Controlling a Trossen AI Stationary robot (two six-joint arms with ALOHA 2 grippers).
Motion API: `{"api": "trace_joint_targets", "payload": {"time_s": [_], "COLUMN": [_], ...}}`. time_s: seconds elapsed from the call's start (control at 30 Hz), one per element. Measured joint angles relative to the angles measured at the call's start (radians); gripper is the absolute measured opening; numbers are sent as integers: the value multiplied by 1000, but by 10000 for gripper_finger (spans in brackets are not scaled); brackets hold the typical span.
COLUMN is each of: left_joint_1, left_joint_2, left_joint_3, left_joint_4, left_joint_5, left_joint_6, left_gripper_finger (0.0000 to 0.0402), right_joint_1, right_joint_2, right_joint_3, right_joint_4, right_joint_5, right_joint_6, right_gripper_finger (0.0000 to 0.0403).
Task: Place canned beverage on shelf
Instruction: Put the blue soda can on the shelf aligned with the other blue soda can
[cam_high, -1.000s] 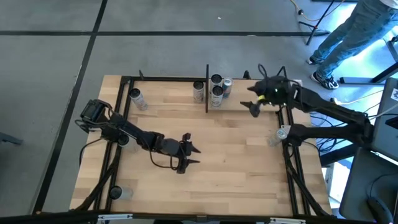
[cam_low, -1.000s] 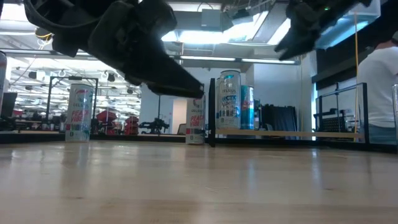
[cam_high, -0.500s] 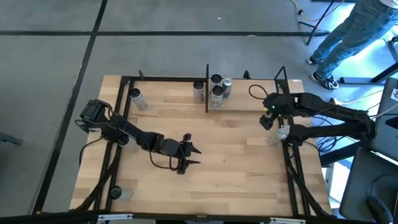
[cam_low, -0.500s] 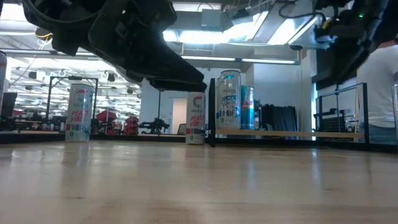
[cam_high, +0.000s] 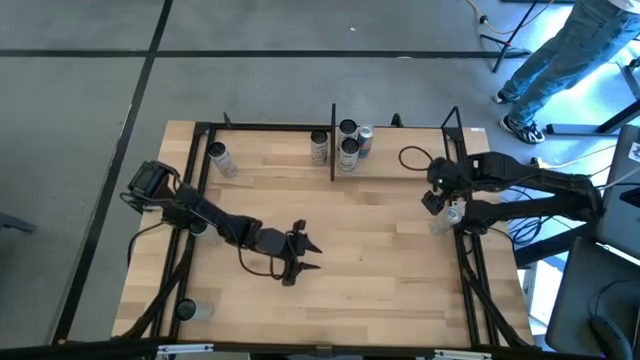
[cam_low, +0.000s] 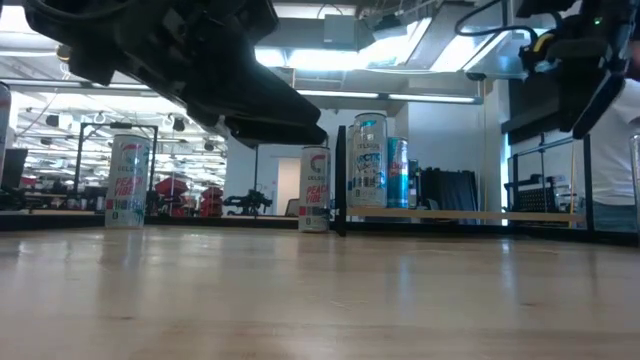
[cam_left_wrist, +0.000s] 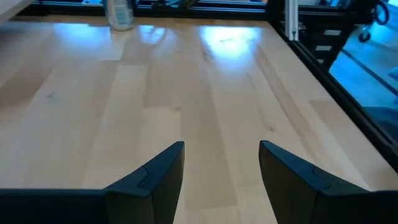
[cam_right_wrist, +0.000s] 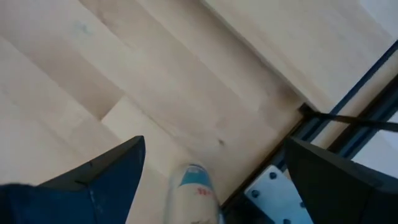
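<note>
A blue-and-white can stands on the tabletop by the right edge; it also shows in the right wrist view. My right gripper hovers above it, open, with a finger on either side and touching nothing. The shelf is the bay at the far edge, right of a black upright; three cans stand in its left corner. My left gripper is open and empty over the middle of the table.
One can stands just left of the upright, another at the far left and one at the near-left corner. A black frame runs along the table's edges. A person stands beyond the far-right corner.
My right gripper has gone from in front of the shelf toward the table's right edge and a little nearer, and now hangs over the can there. My left gripper has shifted slightly toward the near edge.
</note>
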Motion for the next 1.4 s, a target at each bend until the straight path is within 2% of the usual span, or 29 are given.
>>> {"api": "trace_joint_targets", "payload": {"time_s": [0.2, 0.47, 0.73, 0.97, 1.2, 1.4], "left_joint_1": [-28, -34, -34, -34, -33, -37], "left_joint_2": [0, 0, 0, 0, 0, 0], "left_joint_3": [0, 0, 0, 0, 0, 0], "left_joint_4": [1, 3, 9, 19, 23, 24], "left_joint_5": [-88, -96, -95, -95, -94, -93], "left_joint_6": [-5, -34, -53, -52, -51, -51], "left_gripper_finger": [194, 194, 194, 194, 194, 194], "right_joint_1": [79, 163, 240, 250, 248, 248], "right_joint_2": [4, 3, 16, 49, 90, 130], "right_joint_3": [0, -1, -40, -80, -80, -74], "right_joint_4": [-6, -167, -163, -84, -148, -151], "right_joint_5": [0, -19, -54, -124, -165, -175], "right_joint_6": [87, 232, 319, 300, 322, 272], "right_gripper_finger": [365, 365, 365, 357, 303, 228]}}
